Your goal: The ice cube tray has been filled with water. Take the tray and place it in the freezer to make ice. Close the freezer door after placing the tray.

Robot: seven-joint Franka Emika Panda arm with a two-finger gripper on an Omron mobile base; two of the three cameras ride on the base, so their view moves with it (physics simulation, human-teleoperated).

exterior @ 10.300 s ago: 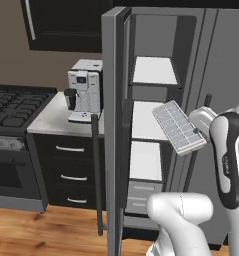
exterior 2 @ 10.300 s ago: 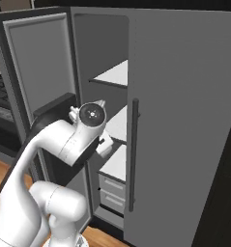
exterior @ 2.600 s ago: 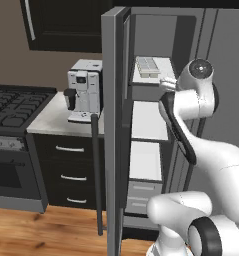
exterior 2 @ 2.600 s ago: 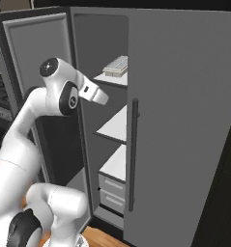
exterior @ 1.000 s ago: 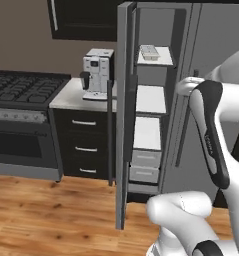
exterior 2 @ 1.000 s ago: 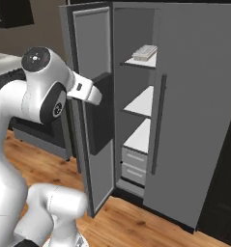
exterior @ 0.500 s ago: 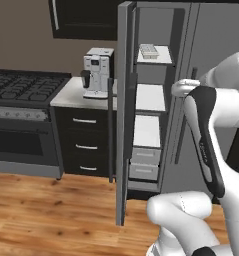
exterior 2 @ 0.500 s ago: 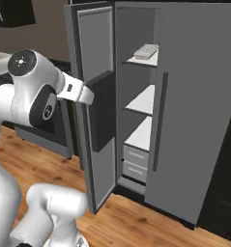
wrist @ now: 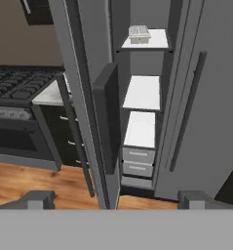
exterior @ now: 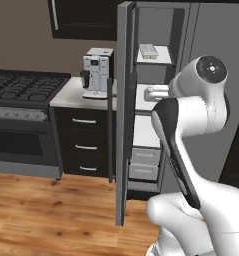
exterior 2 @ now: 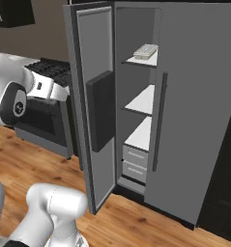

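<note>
Dark finger tips (wrist: 115, 199): the gripper is being carried at 6 o'clock of the hand view, jaws spread fully wide, nothing being held or touched.
Freezer door (wrist: 91, 105): it is being seen standing wide open, edge-on just beyond the tips, from 12 down to 6 o'clock; its long handle (exterior: 110, 131) is being shown on the outer side.
Freezer (exterior 2: 138, 103): the compartment is being left open, white shelves and drawers exposed.
Ice cube tray (wrist: 139, 33): it is being seen resting on the top shelf, at 12 o'clock, farthest off.
Step in hand: placing is judged done; closing is being taken up.
Next move: the door's outer face is to be reached and pushed shut.
</note>
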